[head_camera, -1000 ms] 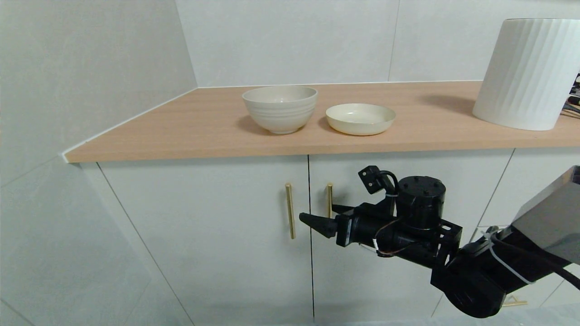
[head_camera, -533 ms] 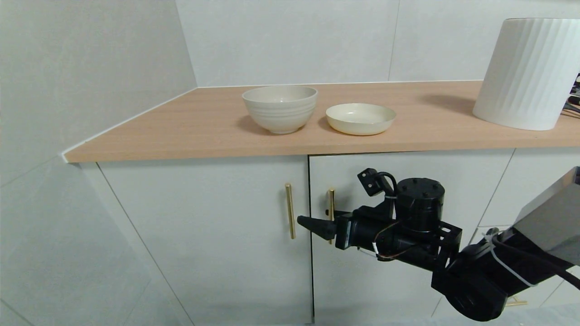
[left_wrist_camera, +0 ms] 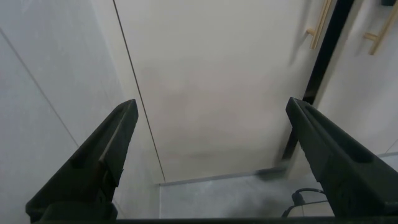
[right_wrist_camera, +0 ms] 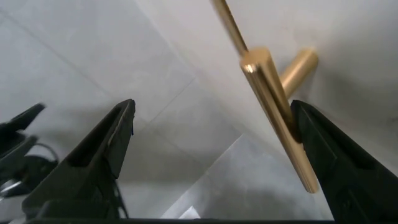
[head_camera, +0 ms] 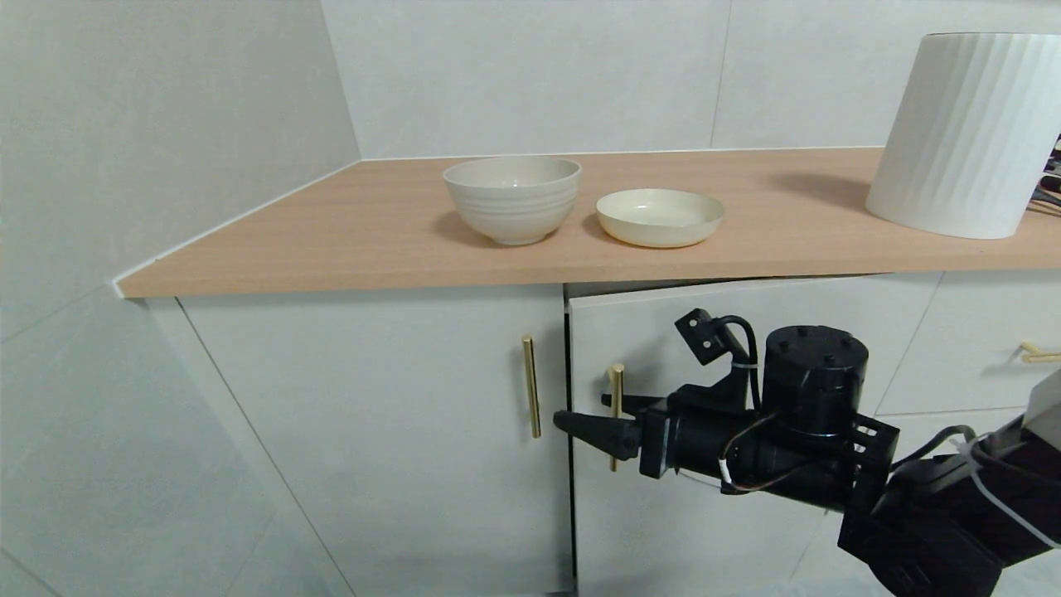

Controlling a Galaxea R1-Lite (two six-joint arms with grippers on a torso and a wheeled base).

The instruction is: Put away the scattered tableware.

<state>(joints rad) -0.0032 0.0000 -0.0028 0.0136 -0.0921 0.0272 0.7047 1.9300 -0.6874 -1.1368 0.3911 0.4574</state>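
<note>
The right end effector has its fingers spread wide and pinches nothing. The slim brass bar handle of the right white cabinet door stands upright between them, tight against one finger (touching, as far as the right wrist view tells). That door is slightly ajar along its top edge. The step in hand looks like hooking it open, so the pull should run toward the robot, across the handle's vertical long axis. The task's things sit above and behind. The ribbed beige ceramic bowl and the shallow cream dish are side by side, not touching, on the wooden table. The left end effector, also spread and empty, faces the left cabinet door; the right arm is nearer.
</note>
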